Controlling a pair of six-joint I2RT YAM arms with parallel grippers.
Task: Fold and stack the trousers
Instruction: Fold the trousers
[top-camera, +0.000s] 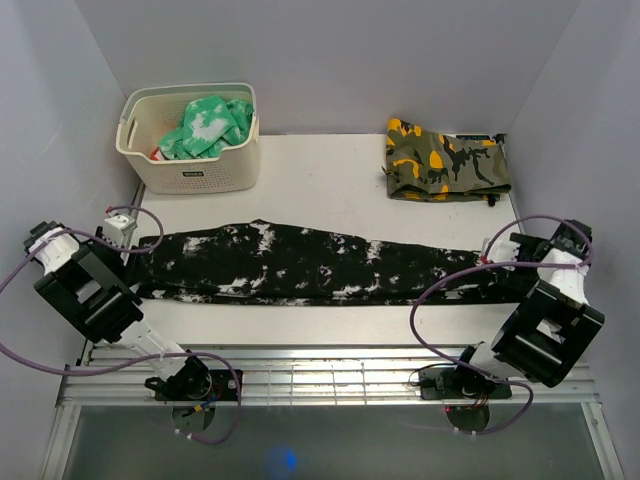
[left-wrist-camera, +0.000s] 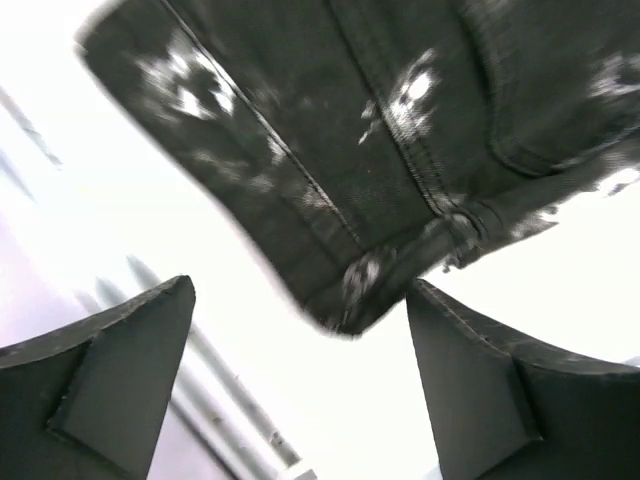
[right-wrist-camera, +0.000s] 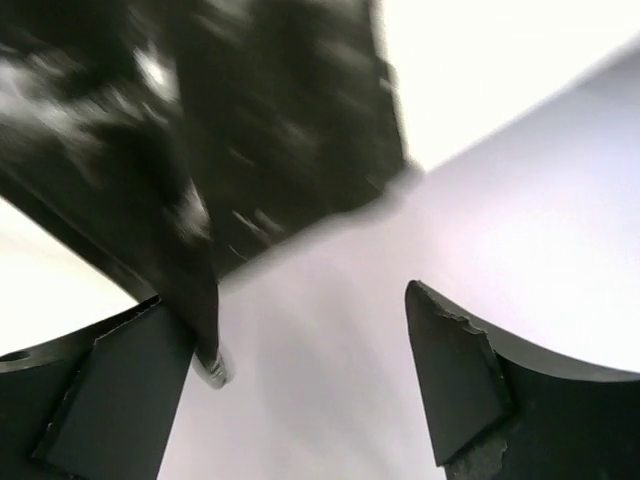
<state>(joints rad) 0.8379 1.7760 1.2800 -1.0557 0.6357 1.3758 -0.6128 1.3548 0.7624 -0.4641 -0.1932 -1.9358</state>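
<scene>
White table (top-camera: 330, 180) bears the trousers (top-camera: 300, 265) nearly edge to edge (flat); both jaws spread at its ends.

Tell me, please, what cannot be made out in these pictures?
1. Top view: the right end of the trousers is hidden under the right gripper.
2. Top view: the basket wall hides whatever lies under the green-and-white garment.
3. Right wrist view: blur smears the trousers' pattern and edge.
4. Left wrist view: glare washes out the table.
</scene>
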